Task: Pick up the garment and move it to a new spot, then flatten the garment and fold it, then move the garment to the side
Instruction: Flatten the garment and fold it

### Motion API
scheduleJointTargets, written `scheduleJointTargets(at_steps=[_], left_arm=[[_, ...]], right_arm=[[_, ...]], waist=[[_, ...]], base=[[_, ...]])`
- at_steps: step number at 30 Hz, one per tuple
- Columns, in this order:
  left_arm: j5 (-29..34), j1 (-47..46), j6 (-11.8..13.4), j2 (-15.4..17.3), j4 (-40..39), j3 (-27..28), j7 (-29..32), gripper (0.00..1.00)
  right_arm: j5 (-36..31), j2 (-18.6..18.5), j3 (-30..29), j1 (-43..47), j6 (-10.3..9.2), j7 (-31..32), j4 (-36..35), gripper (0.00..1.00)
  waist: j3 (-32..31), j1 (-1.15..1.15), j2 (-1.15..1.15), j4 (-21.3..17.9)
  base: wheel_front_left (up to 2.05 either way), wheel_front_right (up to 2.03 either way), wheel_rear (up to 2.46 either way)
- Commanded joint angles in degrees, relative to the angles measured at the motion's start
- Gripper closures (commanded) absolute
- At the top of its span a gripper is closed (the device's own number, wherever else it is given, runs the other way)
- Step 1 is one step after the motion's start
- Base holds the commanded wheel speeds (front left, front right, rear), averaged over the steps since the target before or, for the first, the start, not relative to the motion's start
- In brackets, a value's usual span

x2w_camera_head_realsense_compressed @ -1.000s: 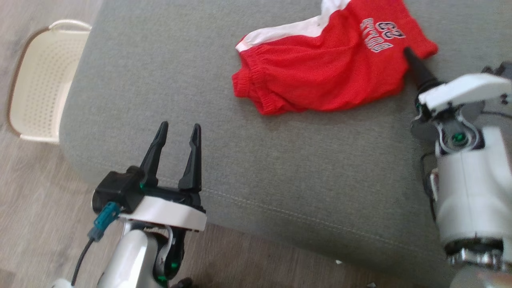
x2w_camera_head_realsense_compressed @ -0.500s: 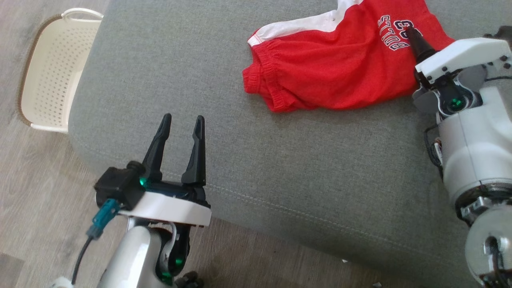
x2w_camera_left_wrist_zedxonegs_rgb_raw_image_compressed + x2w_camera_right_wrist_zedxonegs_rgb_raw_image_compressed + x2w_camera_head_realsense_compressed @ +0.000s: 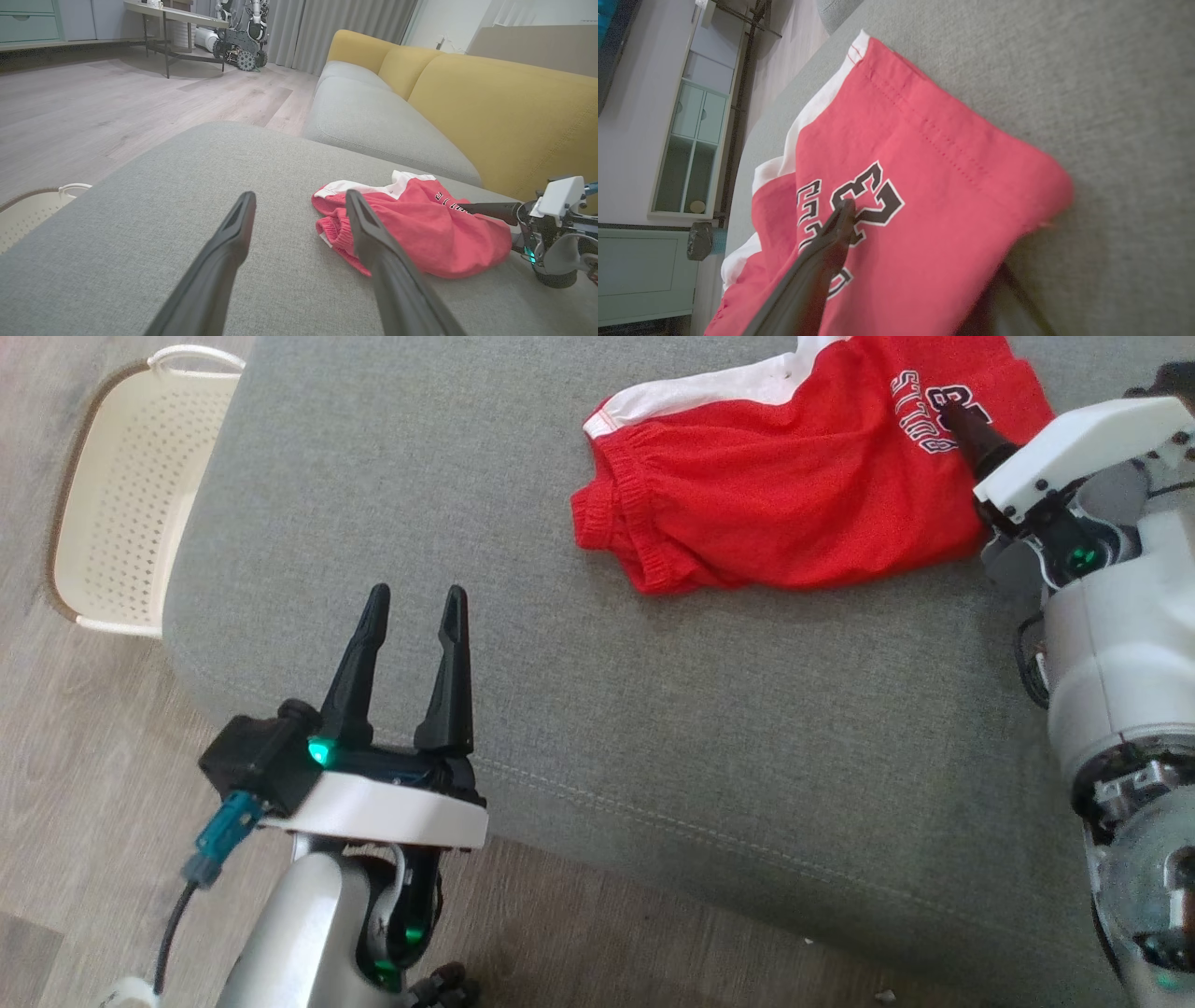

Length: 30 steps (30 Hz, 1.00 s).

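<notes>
The garment (image 3: 775, 504), red shorts with a white side stripe and a black-and-white print, lies crumpled on the grey sofa seat (image 3: 653, 709). My right gripper (image 3: 924, 238) stands open astride the garment's right edge. Its upper finger (image 3: 966, 425) rests over the print, and its lower finger (image 3: 1013, 289) is tucked under the hem. The garment (image 3: 924, 154) sits between the jaws, not pinched. My left gripper (image 3: 416, 597) hovers open and empty over the seat's front left. In the left wrist view the left gripper (image 3: 300, 196) points past the garment's left side.
A white perforated basket (image 3: 121, 495) stands on the wooden floor left of the sofa. The yellow backrest (image 3: 490, 102) rises behind the garment. The seat's front edge runs just behind my left wrist. Bare grey cushion lies between the two grippers.
My right gripper has slid further onto the garment, its upper finger going from the print's edge further over the print. The head camera shifted slightly. The left gripper stays open in much the same place.
</notes>
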Motion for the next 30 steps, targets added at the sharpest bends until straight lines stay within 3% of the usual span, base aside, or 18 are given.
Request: scheduleJointTargets(at_steps=[1,2,3,4,5,12,16,24,30], left_arm=[[-0.3,-1.9,0.4,0.4,-2.2,1.9,-0.3,0.00],[-0.4,-2.0,0.4,0.4,-2.3,1.9,-0.3,0.00],[-0.6,-2.0,0.4,0.4,-2.3,2.0,-0.3,0.00],[-0.7,-2.1,0.4,0.4,-2.3,2.1,-0.3,0.00],[-0.8,-2.1,0.4,0.4,-2.3,2.2,-0.3,0.00],[-0.7,-2.4,0.3,0.4,-2.1,3.1,-0.3,0.00],[-0.4,-2.4,0.0,0.4,-1.7,3.4,-0.3,0.00],[0.7,-2.2,-0.7,0.4,-1.3,3.7,-0.3,0.00],[1.3,-1.4,-1.1,0.4,-0.9,4.2,-0.3,0.00]], right_arm=[[-2.0,0.8,-0.5,2.5,-0.60,1.1,0.9,0.00],[-3.5,1.0,-1.6,2.3,-0.60,1.5,0.9,0.00],[-5.0,1.4,-2.6,2.0,-0.60,2.1,0.9,0.53],[-6.3,1.7,-3.5,1.7,-0.60,2.4,0.8,0.93],[-7.3,2.1,-4.5,1.4,-0.60,2.6,0.5,1.00],[-11.9,3.4,-9.8,0.4,-0.60,0.4,-2.0,1.00],[-10.7,3.4,-9.6,-0.8,-0.60,-3.8,-0.4,1.00],[-5.2,3.4,-5.7,-0.9,-0.60,-11.7,0.8,1.00],[1.7,3.4,2.3,0.6,-0.60,-14.6,0.9,1.00]], waist=[[0.2,0.00,0.00,0.1],[0.3,0.00,0.00,0.1],[0.5,0.00,0.00,0.1],[0.6,0.00,0.00,0.1],[0.7,0.00,0.00,0.1],[0.0,0.00,0.00,-1.0],[-1.1,0.00,0.00,-2.5],[-3.5,0.00,0.00,-6.3],[-5.3,0.00,0.00,-8.3]], base=[[0.00,0.00,0.00],[0.00,0.00,0.00],[0.00,0.00,0.00],[0.00,0.00,0.00],[0.00,0.00,0.00],[0.00,0.00,0.00],[0.00,0.00,0.00],[0.00,0.00,0.00],[0.00,0.00,0.00]])
